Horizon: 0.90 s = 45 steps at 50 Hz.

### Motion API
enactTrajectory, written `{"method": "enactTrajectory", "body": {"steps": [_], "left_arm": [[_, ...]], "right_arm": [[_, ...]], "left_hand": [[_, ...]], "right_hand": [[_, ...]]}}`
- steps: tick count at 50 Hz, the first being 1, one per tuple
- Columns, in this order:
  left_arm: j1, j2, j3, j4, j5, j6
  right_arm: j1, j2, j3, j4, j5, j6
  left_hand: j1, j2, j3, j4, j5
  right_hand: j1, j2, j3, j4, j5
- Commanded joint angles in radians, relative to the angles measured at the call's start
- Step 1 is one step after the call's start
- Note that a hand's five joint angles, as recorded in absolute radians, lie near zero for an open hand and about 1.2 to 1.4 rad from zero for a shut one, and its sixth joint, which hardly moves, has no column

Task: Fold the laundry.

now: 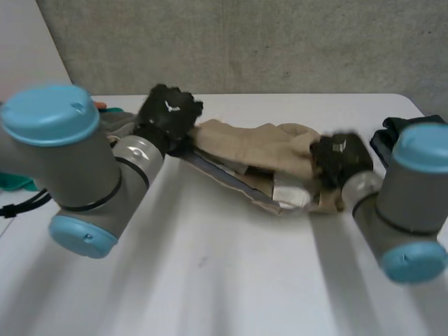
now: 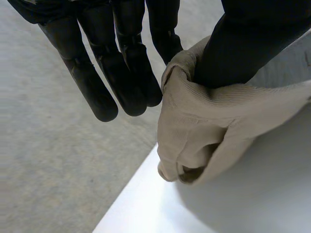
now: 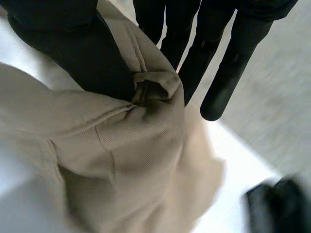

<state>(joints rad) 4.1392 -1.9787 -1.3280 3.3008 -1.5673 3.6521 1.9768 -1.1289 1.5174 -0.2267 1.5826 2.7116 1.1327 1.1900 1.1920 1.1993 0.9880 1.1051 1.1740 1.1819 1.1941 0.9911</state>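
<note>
A beige garment (image 1: pixel 259 157) with a pale grey lining is held up stretched between my hands above the middle of the white table (image 1: pixel 210 280). My left hand (image 1: pixel 166 115) holds its left end: in the left wrist view the thumb pinches a bunched fold of beige cloth (image 2: pixel 204 131) against the fingers (image 2: pixel 131 73). My right hand (image 1: pixel 339 159) holds the right end. There the thumb (image 3: pixel 73 53) presses a gathered fold of the cloth (image 3: pixel 121 145) against the fingers (image 3: pixel 218 73).
A dark garment (image 1: pixel 392 133) lies at the table's right edge behind my right arm, and it appears again beyond the cloth (image 3: pixel 277 206). Something teal and orange (image 1: pixel 17 183) sits at the left edge behind my left arm.
</note>
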Motion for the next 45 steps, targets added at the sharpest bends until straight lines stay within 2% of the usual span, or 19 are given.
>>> {"method": "enactTrajectory", "body": {"steps": [1,3,5,9,12,13,17,23,24,25,26,27,28,31,32,35,40,44,45], "left_arm": [[-0.106,0.173,-0.023,-0.037,-0.102,-0.122],[-0.166,0.216,-0.042,-0.033,-0.123,-0.151],[-0.218,0.239,-0.071,-0.027,-0.146,-0.168],[-0.305,0.241,-0.112,0.038,-0.203,-0.175],[-0.367,0.225,-0.143,0.098,-0.218,-0.175],[-0.404,0.197,-0.158,0.147,-0.220,-0.173],[-0.459,0.060,-0.149,0.256,-0.220,-0.173],[-0.522,-0.090,-0.077,0.310,-0.206,-0.182],[-0.531,-0.127,-0.053,0.309,-0.188,-0.202],[-0.536,-0.141,-0.042,0.307,-0.177,-0.214],[-0.539,-0.153,-0.034,0.307,-0.163,-0.227],[-0.542,-0.163,-0.025,0.307,-0.145,-0.243],[-0.545,-0.167,-0.019,0.301,-0.114,-0.268],[-0.547,-0.163,-0.023,0.275,-0.076,-0.291],[-0.548,-0.149,-0.025,0.240,-0.063,-0.296],[-0.545,-0.083,-0.027,0.156,-0.060,-0.302],[-0.505,0.014,-0.048,0.046,-0.059,-0.297],[-0.398,0.127,-0.100,0.005,-0.043,-0.297],[-0.345,0.159,-0.123,0.003,-0.022,-0.296]], "right_arm": [[0.007,0.009,-0.323,-0.009,-0.045,-0.111],[0.010,0.015,-0.359,-0.029,-0.090,-0.108],[0.008,0.027,-0.384,-0.093,-0.179,-0.098],[0.004,0.043,-0.378,-0.209,-0.266,-0.072],[-0.004,0.063,-0.365,-0.266,-0.276,-0.047],[-0.007,0.070,-0.364,-0.270,-0.277,-0.044],[-0.070,0.129,-0.332,-0.269,-0.282,-0.045],[-0.171,0.204,-0.290,-0.267,-0.282,-0.058],[-0.194,0.221,-0.287,-0.266,-0.279,-0.058],[-0.203,0.225,-0.287,-0.266,-0.276,-0.058],[-0.214,0.228,-0.286,-0.266,-0.273,-0.058],[-0.222,0.228,-0.284,-0.266,-0.271,-0.058],[-0.229,0.225,-0.279,-0.266,-0.270,-0.056],[-0.230,0.209,-0.270,-0.234,-0.259,-0.055],[-0.230,0.198,-0.269,-0.214,-0.256,-0.053],[-0.230,0.133,-0.270,-0.102,-0.248,-0.058],[-0.236,0.017,-0.293,0.156,-0.214,-0.049],[-0.231,-0.034,-0.293,0.318,-0.126,-0.041],[-0.224,-0.049,-0.286,0.358,-0.071,-0.042]], "left_hand": [[0.264,0.206,0.204,0.197,0.234],[0.264,0.206,0.204,0.197,0.234],[0.264,0.206,0.204,0.197,0.234],[0.264,0.206,0.204,0.197,0.234],[0.264,0.206,0.204,0.197,0.234],[0.264,0.206,0.204,0.197,0.234],[0.264,0.206,0.204,0.197,0.234],[0.264,0.206,0.204,0.197,0.234],[0.031,-0.026,-0.028,-0.035,0.002],[-0.090,-0.147,-0.149,-0.157,-0.120],[-0.170,-0.227,-0.229,-0.236,-0.200],[-0.197,-0.254,-0.256,-0.263,-0.227],[-0.246,-0.304,-0.306,-0.313,-0.276],[-0.519,-0.576,-0.578,-0.585,-0.549],[-0.680,-0.737,-0.739,-0.746,-0.710],[-0.822,-0.879,-0.881,-0.888,-0.852],[-0.855,-0.912,-0.914,-0.921,-0.884],[-0.858,-0.915,-0.917,-0.924,-0.887],[-0.855,-0.912,-0.914,-0.921,-0.884]], "right_hand": [[0.291,0.222,0.214,0.202,0.231],[0.291,0.222,0.214,0.202,0.231],[0.291,0.222,0.214,0.202,0.231],[0.291,0.222,0.214,0.202,0.231],[0.291,0.222,0.214,0.202,0.231],[0.291,0.222,0.214,0.202,0.231],[0.291,0.222,0.214,0.202,0.231],[0.291,0.222,0.214,0.202,0.231],[0.291,0.222,0.214,0.202,0.231],[0.291,0.222,0.214,0.202,0.231],[0.161,0.092,0.085,0.072,0.101],[-0.023,-0.092,-0.100,-0.112,-0.084],[-0.435,-0.504,-0.511,-0.524,-0.495],[-0.878,-0.947,-0.955,-0.967,-0.939],[-0.885,-0.954,-0.962,-0.974,-0.946],[-0.885,-0.954,-0.962,-0.974,-0.946],[-0.865,-0.933,-0.941,-0.954,-0.925],[-0.882,-0.951,-0.959,-0.971,-0.943],[-0.888,-0.957,-0.965,-0.977,-0.949]]}}
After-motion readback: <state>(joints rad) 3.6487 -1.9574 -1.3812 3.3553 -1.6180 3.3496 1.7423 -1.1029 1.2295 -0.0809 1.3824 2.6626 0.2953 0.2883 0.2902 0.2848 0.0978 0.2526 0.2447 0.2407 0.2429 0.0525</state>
